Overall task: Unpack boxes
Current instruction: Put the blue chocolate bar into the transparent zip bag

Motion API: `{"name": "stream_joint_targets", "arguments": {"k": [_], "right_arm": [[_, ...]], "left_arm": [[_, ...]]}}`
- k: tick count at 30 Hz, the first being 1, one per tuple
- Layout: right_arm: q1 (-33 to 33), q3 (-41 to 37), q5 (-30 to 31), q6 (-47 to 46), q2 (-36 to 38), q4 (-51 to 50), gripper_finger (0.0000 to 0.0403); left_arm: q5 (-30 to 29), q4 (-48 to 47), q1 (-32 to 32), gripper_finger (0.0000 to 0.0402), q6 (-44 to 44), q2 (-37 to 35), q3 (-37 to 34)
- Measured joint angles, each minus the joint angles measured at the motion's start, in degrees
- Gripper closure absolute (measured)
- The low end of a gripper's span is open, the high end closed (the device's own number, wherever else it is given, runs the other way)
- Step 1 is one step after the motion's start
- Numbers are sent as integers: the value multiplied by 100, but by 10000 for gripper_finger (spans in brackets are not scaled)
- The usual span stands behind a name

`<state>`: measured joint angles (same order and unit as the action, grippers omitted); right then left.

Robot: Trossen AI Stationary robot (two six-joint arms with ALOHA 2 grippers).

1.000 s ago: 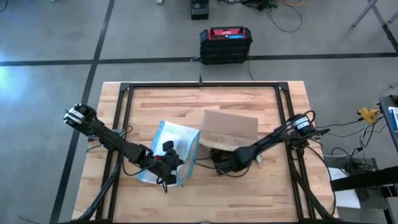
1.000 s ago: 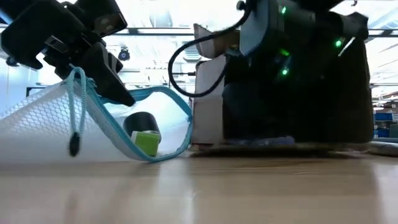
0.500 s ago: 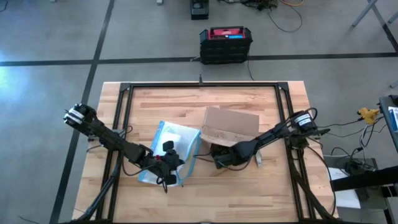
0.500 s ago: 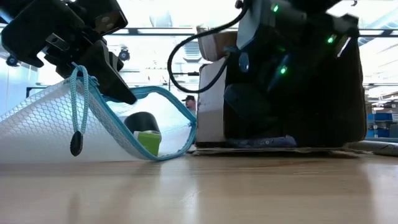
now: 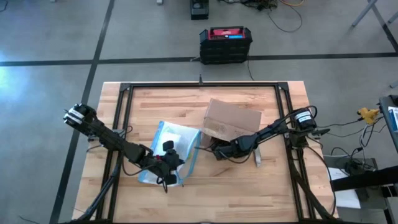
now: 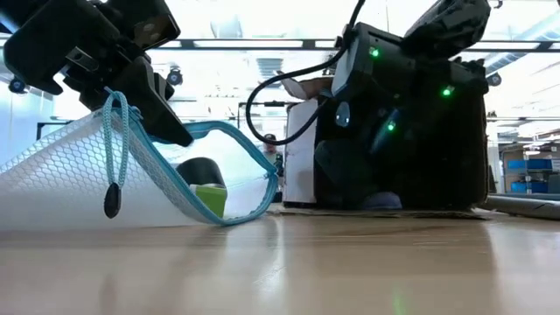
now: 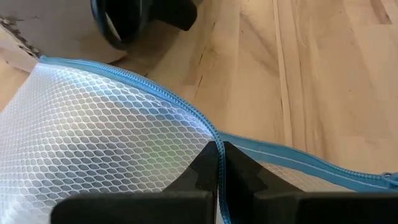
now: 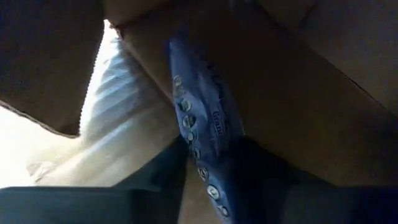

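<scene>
Right gripper [image 5: 214,151] at box [image 5: 231,120], long axis crosswise, tilted

table [image 5: 249,186]: smooth pale wood; box [image 5: 231,119]: matt brown cardboard; pouch [image 5: 177,140]: translucent mesh plastic

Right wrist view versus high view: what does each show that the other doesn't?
Only the right wrist view shows inside the cardboard box: a blue packet between the right gripper jaws. Only the high view shows the whole table, the left gripper shut on the mesh pouch, and the black-and-red case. Both show the box.
</scene>
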<state>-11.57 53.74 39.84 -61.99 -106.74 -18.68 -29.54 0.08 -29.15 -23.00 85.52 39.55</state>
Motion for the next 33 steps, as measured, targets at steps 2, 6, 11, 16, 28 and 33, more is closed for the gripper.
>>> {"name": "stream_joint_targets", "arguments": {"k": [2,6,11,16,28,33], "right_arm": [[-1,41,-34,64,-4,-20,314],[-53,188,-60,319,-9,-157,388],[-297,675,-326,442,58,-873,389],[-682,1199,-446,784,125,-1283,397],[-1455,1682,-1696,2709,86,-1003,402],[-1425,1695,-1738,4204,-189,496,403]], "left_arm": [[0,2,0,401,0,0,0],[-1,19,0,401,0,0,0],[-115,42,9,401,2,2,0],[-282,44,11,401,2,2,0],[463,37,-26,401,-58,2,0],[955,189,-214,401,-218,2,11]]}}
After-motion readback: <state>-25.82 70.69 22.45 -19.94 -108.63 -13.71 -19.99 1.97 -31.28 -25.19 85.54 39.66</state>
